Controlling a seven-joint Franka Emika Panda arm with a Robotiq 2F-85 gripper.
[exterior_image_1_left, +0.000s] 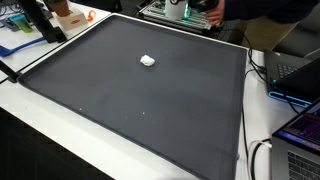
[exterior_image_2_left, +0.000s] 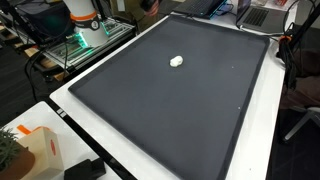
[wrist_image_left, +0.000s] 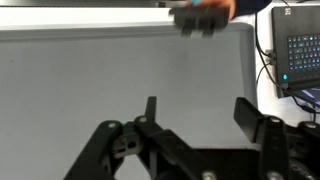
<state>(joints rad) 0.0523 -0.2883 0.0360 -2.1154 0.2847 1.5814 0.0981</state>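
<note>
Covering nearly the whole white table (exterior_image_1_left: 256, 108), one large dark mat (exterior_image_1_left: 130, 100) is seen in both exterior views, flat and with a thin pale border around it. One robot base (exterior_image_2_left: 84, 24), white with orange rings and a green light under it, stands behind the far edge of the mat. One open laptop (wrist_image_left: 300, 45) shows at the right of the wrist view, off the mat; rows of keys glow on its keyboard. One orange and white box (exterior_image_2_left: 35, 150) stands at a table corner in an exterior view, and no label on it can be read. One gripper (wrist_image_left: 196, 103) appears only in the wrist view, with two black fingers (wrist_image_left: 151, 106) standing well apart above the mat; the jaws are spread wide and have hold of nothing, with only bare grey mat between them. One small white object (exterior_image_1_left: 147, 60) lies alone on the mat, in the half that is nearer to the robot base and apart from every edge; it shows also in an exterior view (exterior_image_2_left: 176, 61). This object does not show in the wrist view, so how far it lies from the gripper cannot be told.
</note>
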